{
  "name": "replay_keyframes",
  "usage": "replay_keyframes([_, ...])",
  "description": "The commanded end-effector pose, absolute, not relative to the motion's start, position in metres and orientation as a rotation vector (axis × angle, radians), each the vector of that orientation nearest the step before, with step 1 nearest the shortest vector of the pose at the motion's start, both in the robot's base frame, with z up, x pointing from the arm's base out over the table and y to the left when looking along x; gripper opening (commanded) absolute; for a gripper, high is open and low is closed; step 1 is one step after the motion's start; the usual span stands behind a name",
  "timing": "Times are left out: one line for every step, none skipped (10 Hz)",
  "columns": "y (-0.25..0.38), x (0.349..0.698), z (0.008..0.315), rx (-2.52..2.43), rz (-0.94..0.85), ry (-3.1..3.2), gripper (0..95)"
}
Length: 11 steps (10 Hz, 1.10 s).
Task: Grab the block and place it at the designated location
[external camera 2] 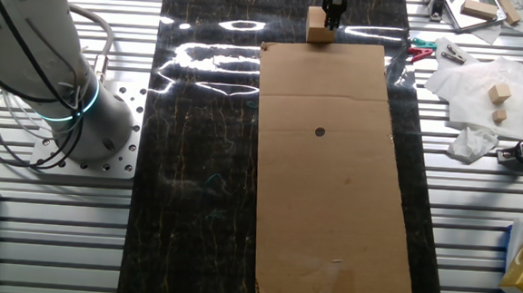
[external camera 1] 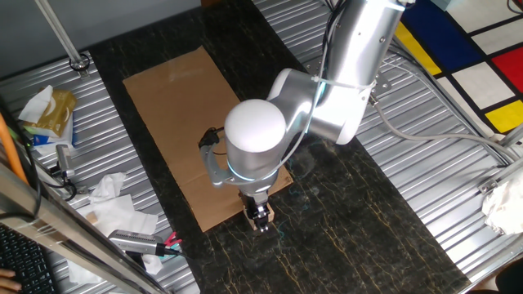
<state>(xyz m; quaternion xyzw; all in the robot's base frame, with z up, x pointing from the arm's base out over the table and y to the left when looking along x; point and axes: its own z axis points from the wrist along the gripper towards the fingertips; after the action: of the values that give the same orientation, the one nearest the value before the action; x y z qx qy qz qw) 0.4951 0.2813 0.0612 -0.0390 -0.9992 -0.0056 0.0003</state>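
Should the gripper (external camera 2: 334, 15) pinch only the block's (external camera 2: 317, 27) side near the cardboard's (external camera 2: 332, 187) far edge, it could slip short of the dot (external camera 2: 320, 131).

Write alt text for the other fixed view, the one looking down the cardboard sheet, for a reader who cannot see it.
A pale wooden block sits on dark marbled tabletop just past the far edge of a brown cardboard sheet, with the gripper just above it. A small black dot marks the sheet's upper middle, with nothing on it. Paper scraps lie at right.
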Motion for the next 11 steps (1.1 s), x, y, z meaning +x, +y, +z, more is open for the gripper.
replay_keyframes([0.2821, 0.4958, 0.0601, -0.126, -0.017, -3.133, 76.0])
replay_keyframes([0.2822, 0.4958, 0.0596, -0.128, -0.018, -3.133, 76.0])
replay_keyframes([0.2823, 0.4958, 0.0592, -0.128, -0.019, -3.133, 76.0])
replay_keyframes([0.2825, 0.4958, 0.0584, -0.128, -0.019, -3.133, 76.0])
replay_keyframes([0.2826, 0.4958, 0.0574, -0.13, -0.019, -3.133, 76.0])
replay_keyframes([0.2826, 0.4958, 0.0565, -0.133, -0.02, -3.132, 76.0])
replay_keyframes([0.2826, 0.4958, 0.0565, -0.133, -0.02, -3.132, 76.0])
replay_keyframes([0.2826, 0.4956, 0.0562, -0.133, -0.02, -3.128, 76.0])
replay_keyframes([0.2827, 0.4955, 0.0559, -0.135, -0.02, -3.127, 76.0])
replay_keyframes([0.2827, 0.4953, 0.0557, -0.136, -0.02, -3.125, 76.0])
replay_keyframes([0.2827, 0.4951, 0.0551, -0.133, -0.02, -3.124, 57.0])
